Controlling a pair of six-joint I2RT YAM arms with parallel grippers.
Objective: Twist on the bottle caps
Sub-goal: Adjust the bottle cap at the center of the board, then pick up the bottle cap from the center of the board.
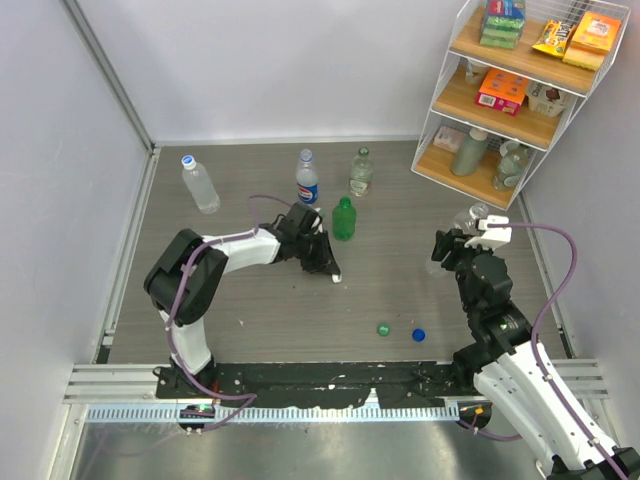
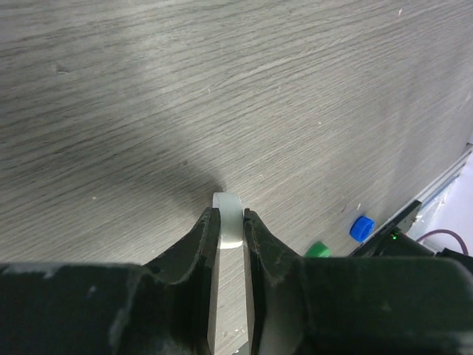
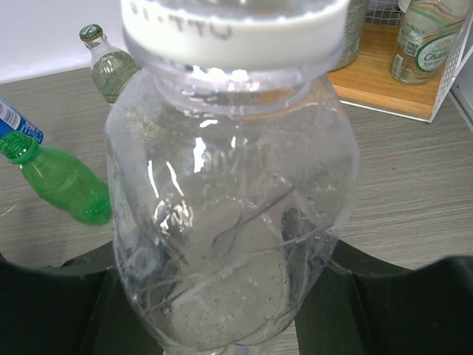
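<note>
- Top view: left pincer [image 1: 328, 268] sits mid-worktop [image 1: 250, 310], closed narrow on the white cap [image 1: 337, 277]. The green bottle [image 1: 344, 218] stands just beside it at 12 o'clock, the cola bottle [image 1: 307, 178] at 11. Right pincer [image 1: 455, 245] at 3 o'clock holds the clear bottle [image 1: 470, 217]. Green cap [image 1: 383, 328] and blue cap [image 1: 418, 335] lie loose at 5 o'clock.
- Left wrist: jaws almost together, white cap edge-on between the tips (touching the wood or not, can't tell).
- Right wrist: jaws fairly wide, clamped round the clear bottle's body.
- Progress: I judge no cap screwed on yet. White cap and clear bottle are in hand; all three are left.
</note>
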